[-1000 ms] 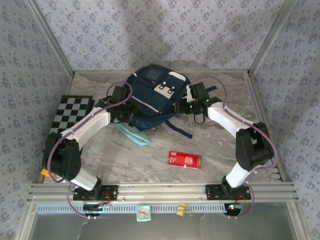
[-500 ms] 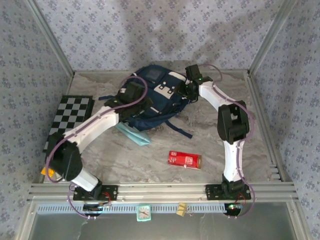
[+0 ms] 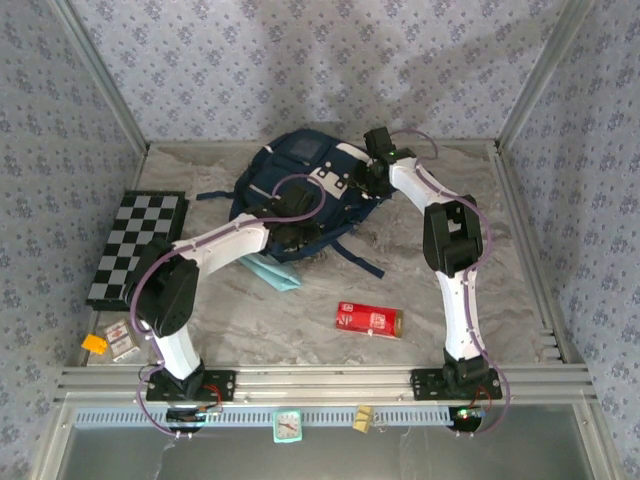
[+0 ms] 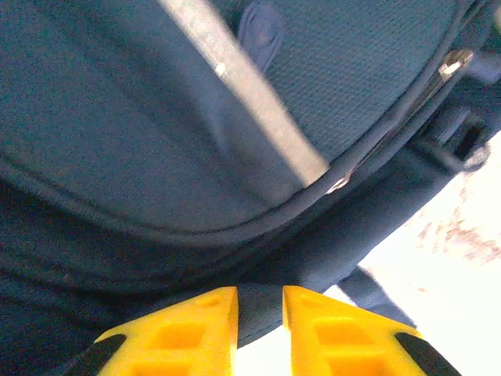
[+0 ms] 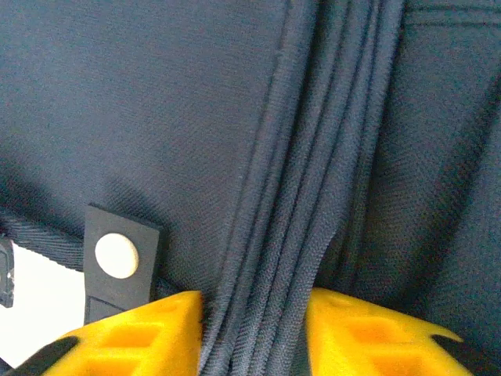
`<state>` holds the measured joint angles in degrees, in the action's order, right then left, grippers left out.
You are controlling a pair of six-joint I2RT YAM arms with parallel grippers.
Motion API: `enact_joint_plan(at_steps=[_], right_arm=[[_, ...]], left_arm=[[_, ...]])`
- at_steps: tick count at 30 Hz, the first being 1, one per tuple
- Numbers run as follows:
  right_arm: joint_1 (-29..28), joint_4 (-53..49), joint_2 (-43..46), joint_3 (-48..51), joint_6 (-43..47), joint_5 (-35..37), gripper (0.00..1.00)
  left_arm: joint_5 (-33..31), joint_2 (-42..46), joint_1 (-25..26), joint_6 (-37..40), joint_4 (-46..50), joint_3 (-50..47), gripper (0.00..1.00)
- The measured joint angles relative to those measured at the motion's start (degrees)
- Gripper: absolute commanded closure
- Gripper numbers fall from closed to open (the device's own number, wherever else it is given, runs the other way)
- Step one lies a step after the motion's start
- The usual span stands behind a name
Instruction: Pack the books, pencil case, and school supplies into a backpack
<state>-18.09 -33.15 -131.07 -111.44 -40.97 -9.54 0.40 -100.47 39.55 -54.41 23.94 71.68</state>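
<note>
Backpack (image 3: 300, 180) lies flat on the far middle of the table (image 3: 250, 320), front pockets and grey buckle patches uppermost, one dark strap trailing off its near right corner. Left gripper (image 4: 261, 299) is at the backpack's near edge: its yellow fingers (image 4: 188, 329) are drawn almost together, and a ridge of navy fabric sits in the narrow gap at the tips. Whether that fabric is actually pinched, I cannot tell. The left wrist view also records the white stripe (image 4: 243, 86) running diagonally across the panel above the fingers, with pale table surface at lower right. Right gripper (image 5: 254, 305) is at the backpack's far right side, clenched on a thick bundle of folded seams that fills the space from one finger to the other; a black tab (image 5: 117, 258) with a pale stud sits just left of the bundle. Pencil case (image 3: 272, 270) lies on the table just beside the backpack's near edge, partly under the left arm. School supplies box (image 3: 368, 319) lies alone on the table, well apart from the backpack, towards the near middle. Chessboard (image 3: 135, 248) lies flat at the left edge
</note>
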Motion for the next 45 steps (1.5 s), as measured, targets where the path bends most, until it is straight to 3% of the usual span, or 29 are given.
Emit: enact_joint_plan(at_steps=[3, 8, 15, 25, 30, 35, 39, 45], right_arm=[[0.0, 2.23, 0.31, 1.27, -1.4, 0.0, 0.9], [0.59, 4.79, 1.44, 3.21, -3.58, -0.79, 1.0], [1.36, 9.68, 4.57, 8.66, -4.98, -2.47, 1.0], [3.87, 20.98, 23.98, 34.88, -9.68, -3.41, 1.0], [2.49, 23.15, 34.03, 45.46, -12.31, -1.07, 1.0], [1.57, 25.49, 38.25, 50.14, -14.99, 0.33, 1.0], [1.2, 30.18, 40.87, 54.58, -16.85, 1.2, 1.0], [0.79, 33.2, 45.44, 58.01, -20.2, 1.99, 1.0]], left_arm=[[0.02, -0.09, -0.02, -0.02, -0.35, -1.73, 0.81], [0.2, -2.1, -0.28, 0.72, -0.74, -1.75, 0.83], [0.74, -3.72, -2.16, 2.03, -1.27, -1.6, 0.83], [1.05, -9.01, -7.78, 8.81, -0.09, 3.89, 0.82], [-0.2, -10.97, -9.49, 14.4, -1.7, 6.49, 0.8], [-0.22, -10.78, -9.86, 18.88, -3.02, 6.69, 0.69], [-0.09, -7.41, -8.5, 19.54, -2.38, 5.75, 0.58], [-1.09, -0.57, -0.35, 16.76, -0.42, 6.08, 0.55]])
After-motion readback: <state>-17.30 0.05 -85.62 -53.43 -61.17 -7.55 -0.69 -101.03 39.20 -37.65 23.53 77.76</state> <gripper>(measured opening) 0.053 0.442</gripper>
